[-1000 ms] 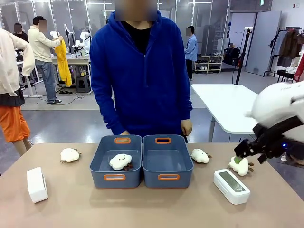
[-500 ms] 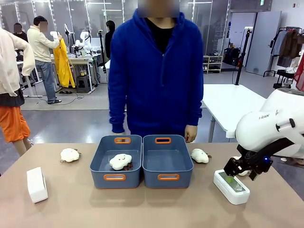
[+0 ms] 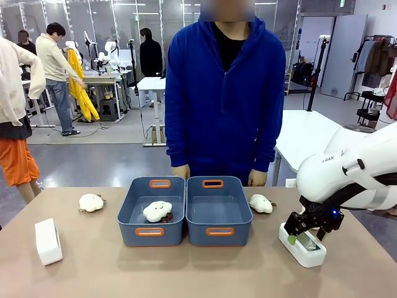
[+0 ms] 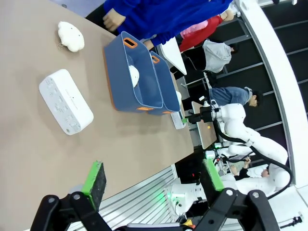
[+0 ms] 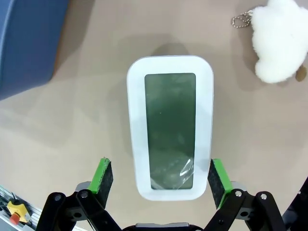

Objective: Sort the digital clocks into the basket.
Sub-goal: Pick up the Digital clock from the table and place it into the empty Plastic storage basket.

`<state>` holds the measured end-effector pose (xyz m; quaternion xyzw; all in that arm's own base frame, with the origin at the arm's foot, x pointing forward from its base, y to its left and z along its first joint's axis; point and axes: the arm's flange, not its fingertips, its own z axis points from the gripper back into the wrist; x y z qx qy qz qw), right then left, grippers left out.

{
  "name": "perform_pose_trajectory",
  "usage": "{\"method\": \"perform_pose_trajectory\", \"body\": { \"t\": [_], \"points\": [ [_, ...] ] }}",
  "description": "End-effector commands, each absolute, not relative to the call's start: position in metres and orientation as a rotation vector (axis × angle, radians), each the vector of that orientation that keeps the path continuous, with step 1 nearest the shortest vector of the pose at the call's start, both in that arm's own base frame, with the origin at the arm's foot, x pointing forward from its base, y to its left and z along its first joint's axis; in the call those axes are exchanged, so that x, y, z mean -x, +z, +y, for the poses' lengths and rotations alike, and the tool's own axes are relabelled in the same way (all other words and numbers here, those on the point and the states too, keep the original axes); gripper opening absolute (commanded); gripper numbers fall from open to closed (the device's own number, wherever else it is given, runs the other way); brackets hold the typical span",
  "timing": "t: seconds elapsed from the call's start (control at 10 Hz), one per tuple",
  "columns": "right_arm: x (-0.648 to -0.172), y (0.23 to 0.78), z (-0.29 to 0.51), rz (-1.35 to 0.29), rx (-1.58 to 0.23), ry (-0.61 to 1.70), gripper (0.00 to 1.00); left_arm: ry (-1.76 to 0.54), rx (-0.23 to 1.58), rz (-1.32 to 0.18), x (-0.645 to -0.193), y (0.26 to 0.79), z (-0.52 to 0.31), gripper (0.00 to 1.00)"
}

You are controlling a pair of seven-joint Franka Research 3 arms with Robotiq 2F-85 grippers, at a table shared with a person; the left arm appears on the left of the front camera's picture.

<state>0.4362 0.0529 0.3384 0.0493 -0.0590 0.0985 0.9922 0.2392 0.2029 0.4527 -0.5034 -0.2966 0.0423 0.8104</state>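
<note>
Closest to me on the right, my right gripper (image 5: 160, 175) hangs low over one digital clock (image 5: 169, 126). Its jaws are released, one green pad on either side of the clock's long edges, and nothing is grasped. That clock lies flat, screen up, on the brown table (image 3: 186, 273) at the near right, well right of the baskets. In the front view the right gripper (image 3: 302, 231) sits right above the clock (image 3: 303, 245). A cream plush toy (image 5: 281, 41) with a small chain lies just beyond the clock's far end.

My left gripper (image 4: 153, 176) is also spread wide and holds nothing; it hovers above the table's near left side. The second digital clock (image 3: 48, 241) rests on the table at the near left, well apart from the baskets.

Mid-table, the two blue-grey baskets stand side by side, touching: the left basket (image 3: 133, 234) holds a plush (image 3: 157, 211), the right basket (image 3: 236, 236) is next to it. Neither clock is in a basket yet. One more plush (image 3: 91, 202) lies left of the baskets and another (image 3: 261, 203) just right of them.

At the far edge stands a person in a blue hoodie (image 3: 226, 99), hands down by the table
</note>
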Motion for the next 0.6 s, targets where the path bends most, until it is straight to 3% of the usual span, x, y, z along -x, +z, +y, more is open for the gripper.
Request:
{"method": "perform_pose_trajectory", "body": {
  "t": [0.0,0.5],
  "points": [
    [-0.447,0.326,0.058,-0.109,-0.072,0.172,1.0,0.075,1.088,-0.641,-0.238,0.453,0.204,1.0],
    [-0.451,0.304,0.052,-0.069,-0.091,0.155,1.0,0.075,1.088,-0.641,-0.238,0.453,0.204,1.0]
  ]
}}
